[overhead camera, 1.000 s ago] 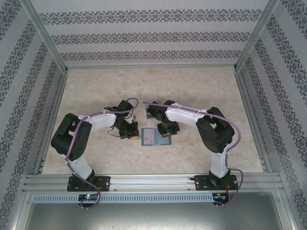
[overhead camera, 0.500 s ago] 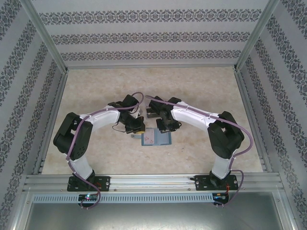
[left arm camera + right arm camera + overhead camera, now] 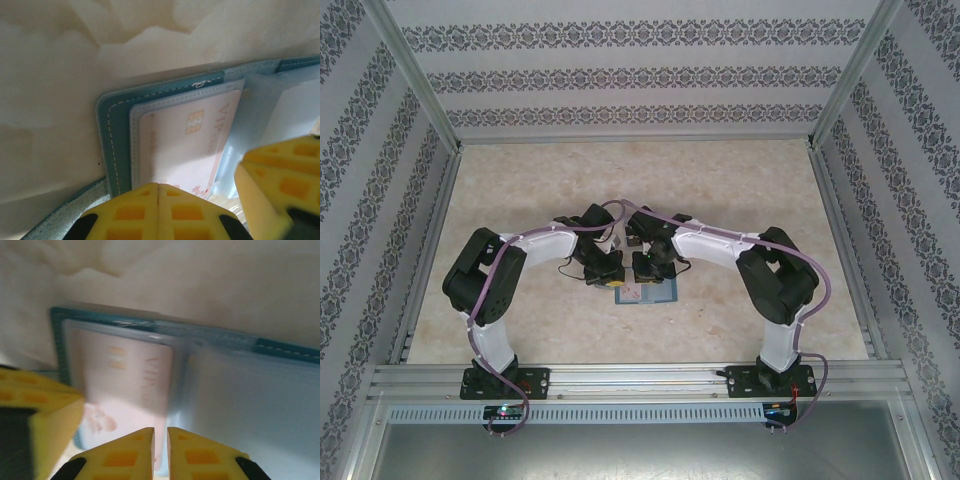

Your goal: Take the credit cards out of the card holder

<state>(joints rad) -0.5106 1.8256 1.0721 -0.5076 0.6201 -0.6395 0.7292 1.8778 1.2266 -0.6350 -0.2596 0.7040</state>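
Note:
The card holder lies open on the table, teal with clear inner sleeves. A pale pink credit card with a chip sits in its left sleeve. My left gripper is shut with nothing between its fingers, its tips low over the card's near edge. My right gripper hangs just beside it, its jaws a narrow slit apart over the card's right edge. Whether they touch the card is unclear. Each wrist view catches the other gripper's yellow finger.
Both arms arch inward and meet over the middle of the beige table. Patterned walls and metal frame rails close in the workspace on all sides.
Both grippers have moved inward and come together over the open card holder. The right jaws have narrowed. The left gripper stayed shut.

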